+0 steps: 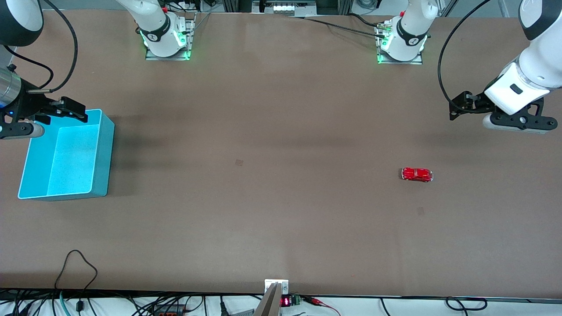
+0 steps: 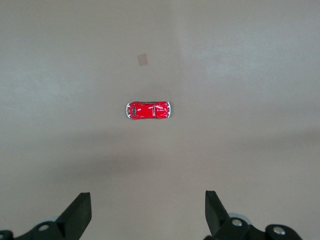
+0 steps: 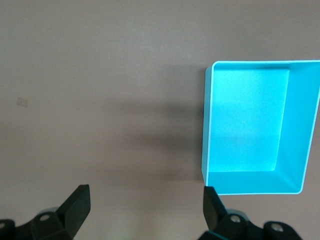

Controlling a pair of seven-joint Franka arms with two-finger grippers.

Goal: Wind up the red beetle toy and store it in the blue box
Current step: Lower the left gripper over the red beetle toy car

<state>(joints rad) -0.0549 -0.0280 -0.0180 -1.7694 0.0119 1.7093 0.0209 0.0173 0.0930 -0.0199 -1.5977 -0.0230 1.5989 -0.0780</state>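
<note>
The red beetle toy (image 1: 416, 174) stands on its wheels on the brown table, toward the left arm's end; the left wrist view shows it (image 2: 148, 110) from above. My left gripper (image 1: 456, 106) hangs open and empty in the air above the table at that end, well apart from the toy, with its fingers (image 2: 80, 210) wide. The blue box (image 1: 103, 158) sits open-topped and empty at the right arm's end. My right gripper (image 1: 79, 112) hovers open and empty over the box's edge nearest the bases. In the right wrist view the box (image 3: 206, 125) lies beside that open gripper (image 3: 145, 196).
Both arm bases (image 1: 167, 41) (image 1: 401, 46) stand along the table's edge farthest from the front camera. Two small tape marks (image 1: 239, 162) (image 1: 420, 211) lie flat on the table. Cables (image 1: 79, 263) trail at the edge nearest the camera.
</note>
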